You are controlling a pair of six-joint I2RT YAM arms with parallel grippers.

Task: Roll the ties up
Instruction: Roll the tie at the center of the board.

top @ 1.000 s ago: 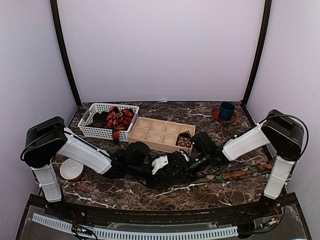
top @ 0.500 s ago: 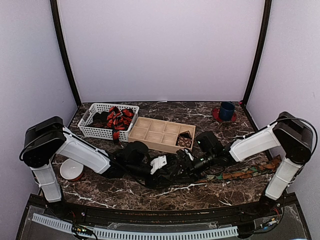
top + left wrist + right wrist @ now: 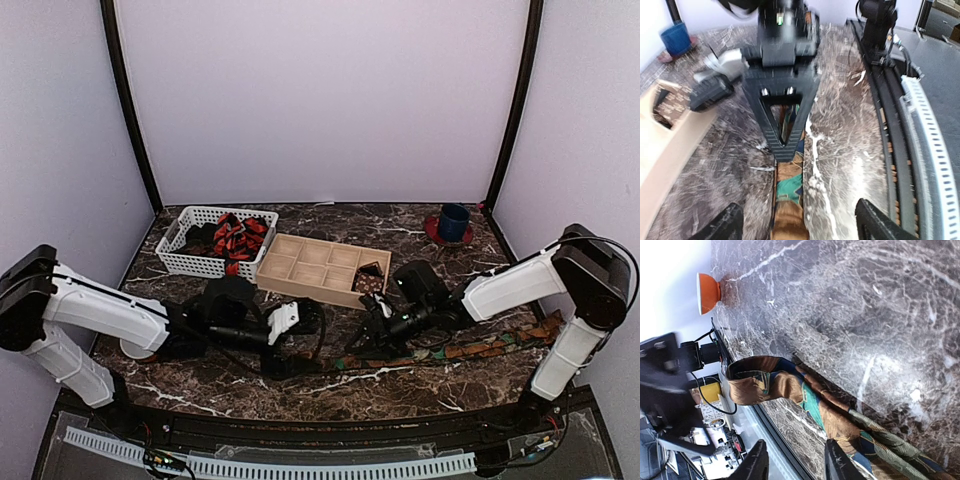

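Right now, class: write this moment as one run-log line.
left claw: open, astride tie | right claw: tips at tie, grip unclear | tie: end curled, rest unrolled

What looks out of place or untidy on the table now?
The red-and-black striped tie hangs out over the near rim of the white basket. The brown-orange tie lies stretched along the near edge of the table, its end only loosely curled.

the tie runs across the tabletop [image 3: 300,390] between left claw [image 3: 315,324] and right claw [image 3: 360,338]; the wooden tray [image 3: 310,265] walls it behind.
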